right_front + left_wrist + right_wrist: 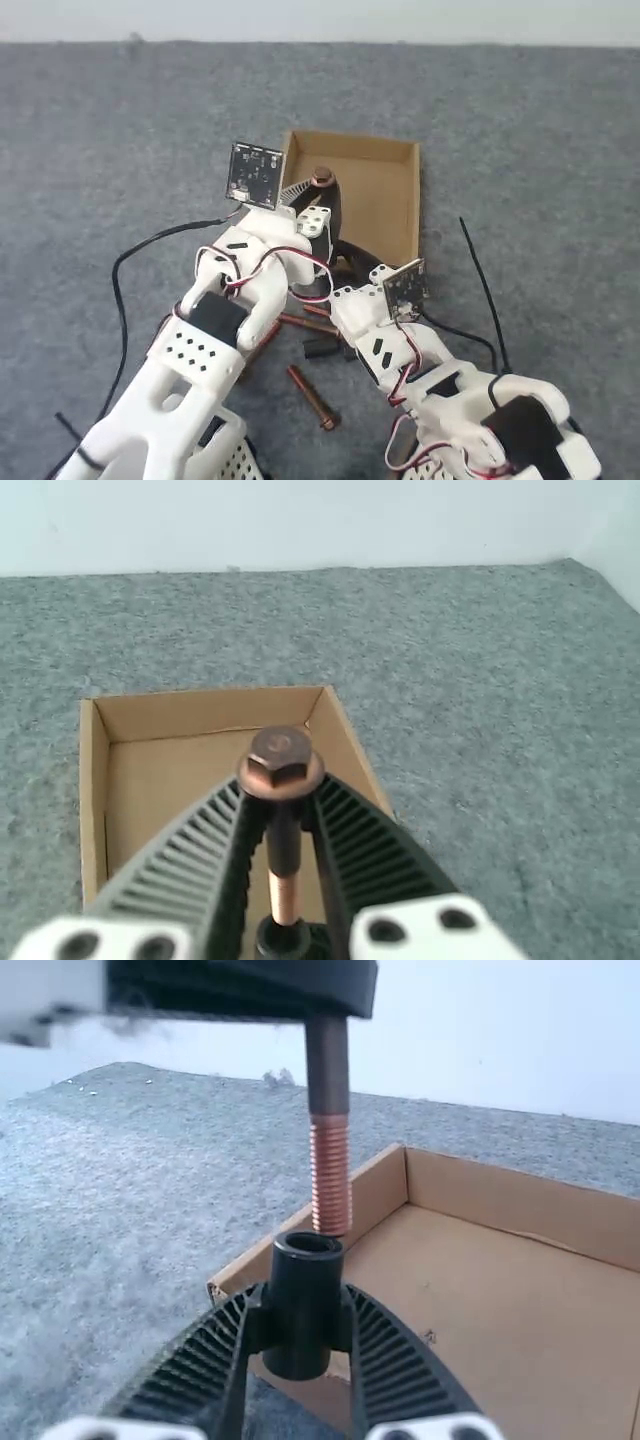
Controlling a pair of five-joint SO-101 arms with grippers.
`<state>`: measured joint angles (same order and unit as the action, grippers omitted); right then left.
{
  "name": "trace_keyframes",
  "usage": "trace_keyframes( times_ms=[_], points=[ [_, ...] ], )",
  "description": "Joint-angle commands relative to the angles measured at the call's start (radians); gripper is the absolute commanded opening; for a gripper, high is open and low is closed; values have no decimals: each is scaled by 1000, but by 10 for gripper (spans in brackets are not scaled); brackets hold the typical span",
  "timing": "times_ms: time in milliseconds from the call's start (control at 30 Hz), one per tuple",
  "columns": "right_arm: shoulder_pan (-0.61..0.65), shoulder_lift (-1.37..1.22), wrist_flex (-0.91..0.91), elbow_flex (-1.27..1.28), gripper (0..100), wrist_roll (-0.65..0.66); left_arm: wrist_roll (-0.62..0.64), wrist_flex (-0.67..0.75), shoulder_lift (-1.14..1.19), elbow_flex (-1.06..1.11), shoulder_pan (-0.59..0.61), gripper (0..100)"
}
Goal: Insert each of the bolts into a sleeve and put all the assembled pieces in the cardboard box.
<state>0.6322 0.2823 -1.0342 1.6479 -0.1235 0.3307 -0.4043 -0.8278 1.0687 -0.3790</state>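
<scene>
Two tools are loaded. What does each hold? — Trainee

Left tool [282,815]: closed on the bolt [281,765], gripping the shank just under the head, thread pointing down. Right tool [300,1312]: closed on the sleeve [305,1260], bore facing up. — Technician

Why that arrangement? — Trainee

Judged purpose: one arm presents a steady, upright bore, and the other lowers the bolt along the same axis. The grip near the head leaves the whole thread free to enter. — Technician

How far along is insertion? — Trainee

The thread tip stands at the sleeve mouth, off to one side of its centre. It has not entered yet. All of the shank is outside. — Technician

Where is this relative to the box [380,215]? — Trainee

Both parts hang at its near edge, so the finished piece likely needs only a short transfer. — Technician

What is left to do? — Trainee

Several bolts, one [312,397] among them, lie on the tabletop [120,130] between the arms, beside a dark piece [322,348], probably another sleeve. By this evidence, the task is at an early stage. — Technician
</scene>
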Motion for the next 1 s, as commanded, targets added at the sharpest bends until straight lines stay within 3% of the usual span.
trace_keyframes(
  times_ms=[0,967],
  points=[
    [4,42,1,18,6,20,9,-5,-58,-74,11,12],
    [1,41,2,18,6,25,-34,-64,-48,-33,-18,12]
  ],
)
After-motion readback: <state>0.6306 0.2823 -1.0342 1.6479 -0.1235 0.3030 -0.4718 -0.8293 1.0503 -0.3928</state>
